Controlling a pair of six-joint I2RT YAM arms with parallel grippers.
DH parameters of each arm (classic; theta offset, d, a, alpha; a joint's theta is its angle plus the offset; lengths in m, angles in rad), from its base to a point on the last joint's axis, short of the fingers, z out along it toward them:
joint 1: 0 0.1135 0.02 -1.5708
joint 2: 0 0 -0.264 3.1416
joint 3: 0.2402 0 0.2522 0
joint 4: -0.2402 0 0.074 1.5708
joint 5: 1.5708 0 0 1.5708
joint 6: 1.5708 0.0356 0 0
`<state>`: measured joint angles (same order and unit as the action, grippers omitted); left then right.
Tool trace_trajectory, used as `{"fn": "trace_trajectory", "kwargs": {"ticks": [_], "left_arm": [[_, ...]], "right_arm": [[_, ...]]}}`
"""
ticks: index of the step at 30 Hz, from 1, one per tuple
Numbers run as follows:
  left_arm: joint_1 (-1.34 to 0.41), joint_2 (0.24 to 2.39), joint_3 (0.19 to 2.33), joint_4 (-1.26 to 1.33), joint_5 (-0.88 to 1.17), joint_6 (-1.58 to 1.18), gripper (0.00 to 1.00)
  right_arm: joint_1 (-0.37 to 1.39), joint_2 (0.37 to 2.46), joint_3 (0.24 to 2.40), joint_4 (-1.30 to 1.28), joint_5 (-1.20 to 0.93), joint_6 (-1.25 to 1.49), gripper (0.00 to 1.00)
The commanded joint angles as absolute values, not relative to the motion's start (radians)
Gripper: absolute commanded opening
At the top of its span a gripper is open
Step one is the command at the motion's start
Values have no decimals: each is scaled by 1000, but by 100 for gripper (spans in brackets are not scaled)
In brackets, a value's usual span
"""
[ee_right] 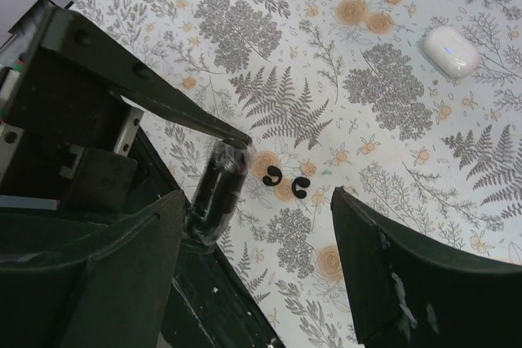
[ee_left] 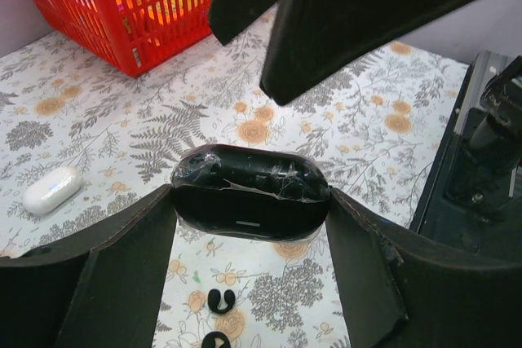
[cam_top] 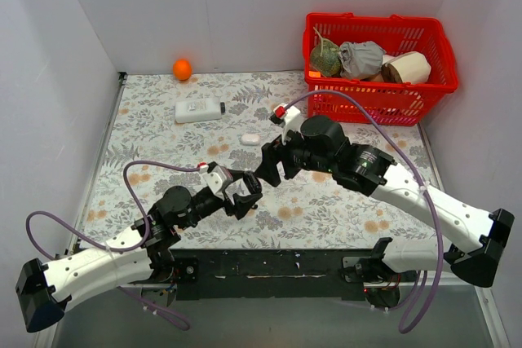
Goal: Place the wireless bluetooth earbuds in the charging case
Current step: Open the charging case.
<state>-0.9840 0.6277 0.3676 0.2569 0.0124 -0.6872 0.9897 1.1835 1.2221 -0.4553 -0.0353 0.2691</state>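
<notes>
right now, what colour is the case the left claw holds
The case is glossy black; clearest in the left wrist view.

In the top view, on the table (cam_top: 155, 152), the basket (cam_top: 367, 105) sits upper right, the orange (cam_top: 182, 68) upper left, the bottle (cam_top: 199, 110) just below it, a loose case (cam_top: 249, 138) mid-frame, and lower down the left gripper (cam_top: 245, 193) clasps the case (ee_left: 249, 193), the earbuds (ee_right: 272, 176) side by side just beside it.

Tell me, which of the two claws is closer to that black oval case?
Left. The left gripper clamps the black case between its fingers; the right gripper hangs open close beside it, over the two earbuds.
</notes>
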Motion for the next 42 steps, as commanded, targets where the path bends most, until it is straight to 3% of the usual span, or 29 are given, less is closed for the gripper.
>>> {"fn": "trace_trajectory", "kwargs": {"ticks": [1,27,42], "left_arm": [[-988,634,387,222,23,-634,0],[-988,607,371,255,20,-624,0],[-988,566,368,238,12,-624,0]], "right_arm": [[997,1218,1296,-391,-87,249,80],[999,1302,1255,-446,-103,258,77],[993,1276,1246,-495,-9,256,76]]}}
